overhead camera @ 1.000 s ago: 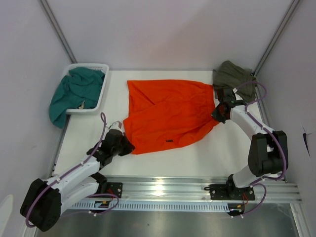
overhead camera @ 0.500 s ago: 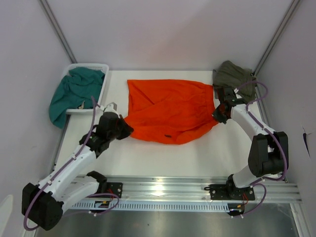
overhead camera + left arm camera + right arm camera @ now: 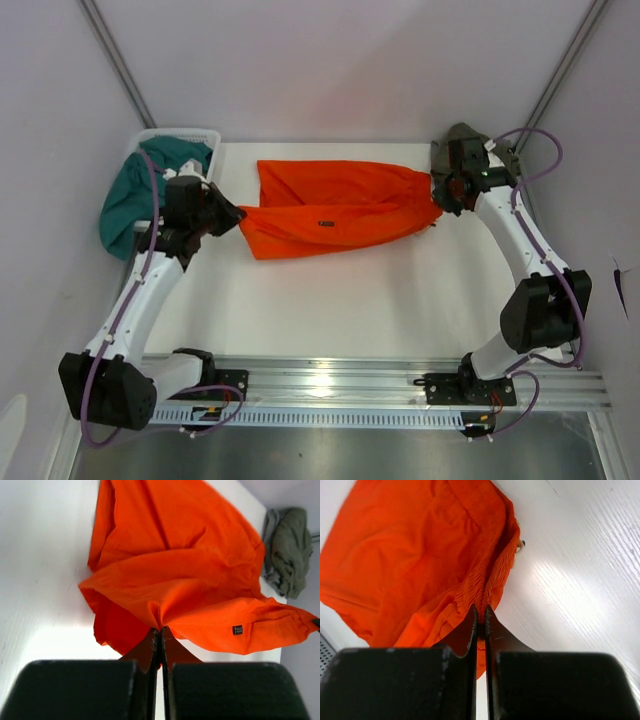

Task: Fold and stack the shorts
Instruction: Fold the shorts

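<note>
Both arms have risen since a second ago, the left also swinging from the near half of the worktop (image 3: 330, 300) toward its back. They have carried the front edge of the orange shorts (image 3: 335, 210) with them, so cloth that lay spread wide is now doubled into a narrow band. The left arm stretches from its base at the near left corner up along the left edge. Its wrist is bent inward just beside the white basket (image 3: 180, 132). The left fingers (image 3: 156, 639) are pressed together on a pinch of orange fabric at the band's left end, which rises to a small peak between them. The right arm reaches long up the right edge, its wrist turned left over the near side of the olive-green garment (image 3: 462, 135). The right fingers (image 3: 472, 625) are clamped on the gathered waistband at the band's right end. The shorts lie across the back middle of the worktop, between the basket and the olive-green garment, stretched between the two grips. The folded-over layer sags forward in loose wrinkles, and a small dark tag (image 3: 325, 226) faces up on it. A teal garment (image 3: 125, 195) fills the basket and spills over its left side. The olive-green garment sits crumpled in the back right corner, close to the waistband end; whether they touch I cannot tell.
</note>
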Tool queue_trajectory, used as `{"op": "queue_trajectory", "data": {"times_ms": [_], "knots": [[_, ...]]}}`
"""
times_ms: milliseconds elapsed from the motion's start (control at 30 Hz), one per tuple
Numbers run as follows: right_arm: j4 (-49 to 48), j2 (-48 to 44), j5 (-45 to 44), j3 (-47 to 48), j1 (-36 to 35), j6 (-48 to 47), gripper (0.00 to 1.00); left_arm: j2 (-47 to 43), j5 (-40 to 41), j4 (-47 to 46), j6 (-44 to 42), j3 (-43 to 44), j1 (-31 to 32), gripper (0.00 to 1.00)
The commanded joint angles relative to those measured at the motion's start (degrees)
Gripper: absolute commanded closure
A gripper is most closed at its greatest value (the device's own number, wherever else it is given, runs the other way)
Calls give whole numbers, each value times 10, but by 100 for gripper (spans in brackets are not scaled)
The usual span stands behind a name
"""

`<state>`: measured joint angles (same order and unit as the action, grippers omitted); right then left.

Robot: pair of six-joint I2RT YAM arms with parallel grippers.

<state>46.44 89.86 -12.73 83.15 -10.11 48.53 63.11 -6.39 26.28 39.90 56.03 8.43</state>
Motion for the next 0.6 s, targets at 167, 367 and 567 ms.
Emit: {"op": "queue_trajectory", "data": {"times_ms": [167, 367, 567], "knots": [[11, 78, -2, 113, 13, 24, 100, 86, -57, -23, -12, 149, -47, 100], [-21, 115, -4, 127, 19, 52, 100, 163, -60, -41, 11, 220, -53, 100], [-26, 194, 1, 196, 26, 58, 100, 237, -63, -53, 31, 272, -73, 100]]}}
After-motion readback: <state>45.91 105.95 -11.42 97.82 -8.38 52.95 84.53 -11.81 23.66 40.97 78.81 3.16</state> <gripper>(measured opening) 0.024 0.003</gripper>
